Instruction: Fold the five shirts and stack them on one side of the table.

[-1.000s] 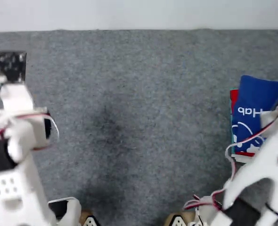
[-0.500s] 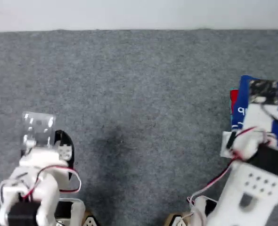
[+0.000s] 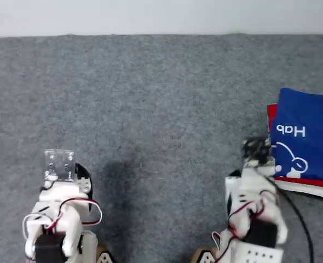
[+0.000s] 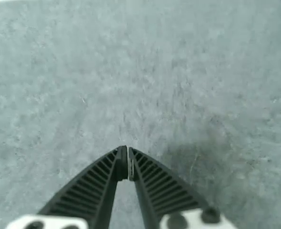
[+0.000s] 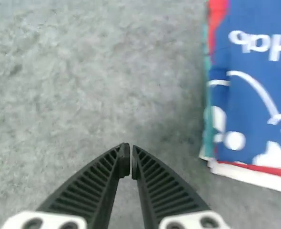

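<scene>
A stack of folded shirts (image 3: pixel 304 145) lies at the table's right edge, a blue one with white print on top and red and white layers under it. The same stack (image 5: pixel 250 90) appears in the right wrist view, beside and beyond my right gripper (image 5: pixel 127 160), which is shut on nothing over bare grey mat. In the high view the right arm (image 3: pixel 252 205) is pulled back near the front edge, just left of the stack. My left gripper (image 4: pixel 125 162) is shut and empty over bare mat. The left arm (image 3: pixel 60 211) sits folded at the front left.
The grey felt mat (image 3: pixel 161 98) covers the table, with a white wall along the far edge. Both arm bases stand at the front edge.
Both arms have drawn back toward the front edge. The right arm came off the shirt stack and now sits left of it; the left arm moved in from the far left.
</scene>
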Action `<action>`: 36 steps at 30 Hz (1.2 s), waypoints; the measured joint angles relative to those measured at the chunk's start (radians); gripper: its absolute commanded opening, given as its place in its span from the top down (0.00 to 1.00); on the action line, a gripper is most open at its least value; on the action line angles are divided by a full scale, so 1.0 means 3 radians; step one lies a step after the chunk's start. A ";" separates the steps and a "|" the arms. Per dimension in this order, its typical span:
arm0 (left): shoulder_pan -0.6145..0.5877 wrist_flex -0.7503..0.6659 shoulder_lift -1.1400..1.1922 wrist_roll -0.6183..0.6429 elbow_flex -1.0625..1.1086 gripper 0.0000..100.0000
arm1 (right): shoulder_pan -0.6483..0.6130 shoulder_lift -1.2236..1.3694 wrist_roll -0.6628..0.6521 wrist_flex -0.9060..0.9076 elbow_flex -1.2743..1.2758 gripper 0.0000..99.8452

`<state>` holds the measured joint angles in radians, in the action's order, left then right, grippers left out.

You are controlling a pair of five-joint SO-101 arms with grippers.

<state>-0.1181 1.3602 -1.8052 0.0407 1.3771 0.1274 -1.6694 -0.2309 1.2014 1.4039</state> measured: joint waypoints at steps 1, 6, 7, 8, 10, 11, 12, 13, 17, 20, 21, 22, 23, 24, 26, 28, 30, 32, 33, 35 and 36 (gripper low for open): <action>0.0000 -0.0031 0.0020 0.0000 0.0072 0.99 | -0.0031 -0.0194 0.0005 0.0000 0.0133 0.99; 0.0092 -0.0164 0.0000 0.0010 0.0399 0.99 | -0.0199 -0.0348 0.0164 0.0051 0.0563 0.99; 0.0164 -0.0194 0.0000 0.0005 0.0476 0.99 | -0.0225 -0.0358 0.0276 0.0072 0.0593 0.99; 0.0235 -0.0240 0.0000 0.0005 0.0532 0.99 | -0.0240 -0.0348 0.0399 0.0102 0.0609 0.99; 0.0358 -0.0322 0.0000 0.0005 0.0588 0.99 | -0.0312 -0.0348 0.0609 0.0148 0.0619 0.99; 0.0414 -0.0373 0.0000 0.0005 0.0629 0.99 | -0.0358 -0.0353 0.0665 0.0159 0.0619 0.99; 0.0465 -0.0419 0.0000 0.0005 0.0675 0.99 | -0.0384 -0.0363 0.0690 0.0169 0.0619 0.99; 0.0501 -0.0450 0.0000 0.0005 0.0731 0.99 | -0.0384 -0.0363 0.0690 0.0169 0.0619 0.99; 0.0598 -0.0501 0.0000 0.0005 0.1008 0.99 | -0.0419 -0.0404 0.0593 0.0169 0.0772 0.99; 0.0619 -0.0552 0.0000 0.0005 0.1028 0.99 | -0.0404 -0.0353 0.0547 0.0225 0.0864 0.99; 0.0629 -0.0552 0.0000 0.0005 0.1028 0.99 | -0.0404 -0.0384 0.0547 0.0235 0.0864 0.99; 0.0634 -0.0557 0.0000 0.0005 0.1028 0.99 | -0.0414 -0.0394 0.0547 0.0251 0.0869 0.99; 0.0634 -0.0563 0.0000 0.0005 0.1028 0.99 | -0.0414 -0.0409 0.0547 0.0256 0.0880 0.99; 0.0639 -0.0563 0.0000 0.0005 0.1028 0.99 | -0.0414 -0.0435 0.0547 0.0281 0.0880 0.99; 0.0639 -0.0557 0.0000 0.0005 0.1028 0.99 | -0.0414 -0.0440 0.0547 0.0312 0.0880 0.99; 0.0644 -0.0460 0.0000 0.0005 0.1028 0.99 | -0.0414 -0.0440 0.0517 0.0312 0.0880 0.99; 0.0644 -0.0384 -0.0005 0.0005 0.1028 0.99 | -0.0414 -0.0440 0.0378 0.0312 0.0880 0.99; 0.0644 -0.0378 -0.0005 0.0005 0.1028 0.99 | -0.0414 -0.0440 0.0225 0.0312 0.0880 0.99; 0.0644 -0.0378 -0.0005 0.0005 0.1028 0.99 | -0.0414 -0.0440 0.0184 0.0312 0.0880 0.99; 0.0644 -0.0368 -0.0005 0.0005 0.1028 0.99 | -0.0414 -0.0440 0.0143 0.0312 0.0880 0.99; 0.0644 -0.0358 -0.0005 0.0005 0.1028 0.99 | -0.0414 -0.0440 0.0133 0.0312 0.0880 0.99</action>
<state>0.0752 1.2528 -1.8067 0.0422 1.6855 0.0031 -1.8013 -0.1910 1.2950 1.6678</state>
